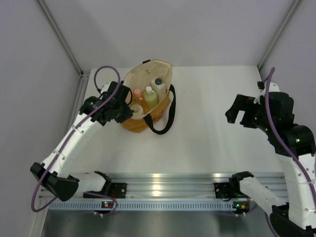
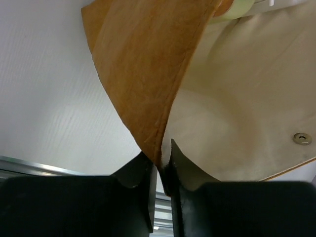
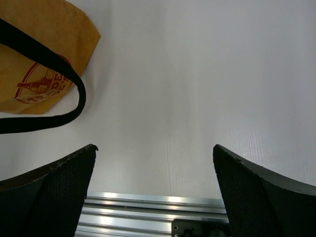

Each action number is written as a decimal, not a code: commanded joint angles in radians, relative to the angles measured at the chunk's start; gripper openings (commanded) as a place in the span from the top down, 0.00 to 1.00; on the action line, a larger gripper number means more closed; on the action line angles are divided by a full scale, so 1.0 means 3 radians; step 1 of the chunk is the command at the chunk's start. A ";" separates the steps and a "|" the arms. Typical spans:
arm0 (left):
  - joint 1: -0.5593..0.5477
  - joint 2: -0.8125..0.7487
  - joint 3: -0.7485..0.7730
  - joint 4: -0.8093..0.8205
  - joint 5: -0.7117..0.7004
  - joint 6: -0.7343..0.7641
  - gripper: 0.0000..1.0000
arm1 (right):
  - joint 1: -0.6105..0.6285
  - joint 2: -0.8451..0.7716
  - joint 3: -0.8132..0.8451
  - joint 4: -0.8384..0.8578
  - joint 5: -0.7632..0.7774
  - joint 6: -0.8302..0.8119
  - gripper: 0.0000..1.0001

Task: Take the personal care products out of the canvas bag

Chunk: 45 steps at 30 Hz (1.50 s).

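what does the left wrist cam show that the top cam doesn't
Left wrist only: the left gripper pinching the bag at its rim, plus a metal snap on the lining. Top only: the pink bottle, the dark-capped bottle, the black strap and the open right gripper. Both: bag and left gripper.

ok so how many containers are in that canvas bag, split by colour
orange-pink bottle: 1
pale yellow-green bottle with white cap: 1
white bottle with dark cap: 1
squat white jar: 1
total: 4, all inside the tan canvas bag
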 commanded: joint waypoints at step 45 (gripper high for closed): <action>-0.0411 -0.0485 -0.0894 0.0364 -0.0602 -0.1227 1.00 | 0.2231 0.3625 0.2250 0.1656 -0.0669 -0.0649 0.32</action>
